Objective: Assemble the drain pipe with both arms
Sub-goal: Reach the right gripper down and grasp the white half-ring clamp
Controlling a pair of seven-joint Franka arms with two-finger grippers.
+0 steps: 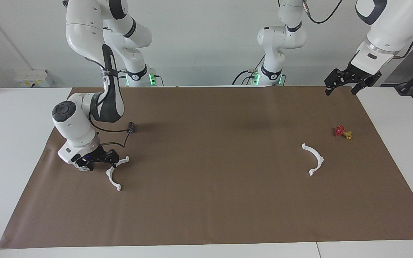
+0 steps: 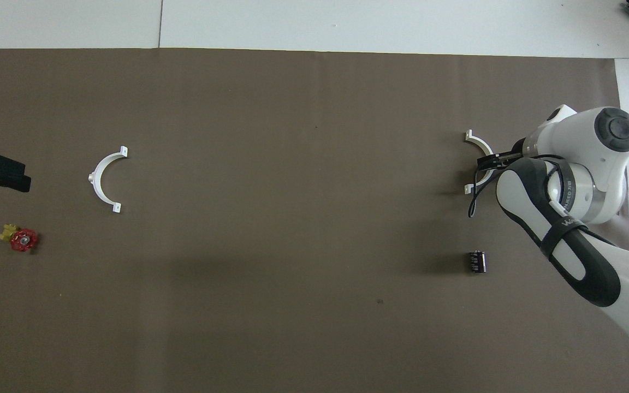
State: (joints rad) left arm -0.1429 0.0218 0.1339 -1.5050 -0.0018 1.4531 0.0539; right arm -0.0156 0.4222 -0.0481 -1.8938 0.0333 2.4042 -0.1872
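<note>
Half-rings apart. Facing view: right gripper (image 1: pixel 110 160) low at half-ring (image 1: pixel 115 173) near right arm's table end, grip unclear; other half-ring (image 1: pixel 314 159) free beside red valve (image 1: pixel 342 132); left gripper (image 1: pixel 340 86) spread, waiting above edge. Overhead view: same; black part (image 2: pixel 477 261) idle.

Right arm (image 1: pixel 95 64) folded steeply downward from its base, forearm bent back under the elbow, wrist low and tilted. Right end effector (image 1: pixel 110 160) sits at desk level, its black fingers (image 2: pixel 493 160) pointing sideways and still open at a thin white half-ring (image 1: pixel 113 176). Left arm (image 1: pixel 389 25) raised and waiting; left end effector (image 1: pixel 342 90) hangs high in the air, fingers spread apart and pointing down.
</note>
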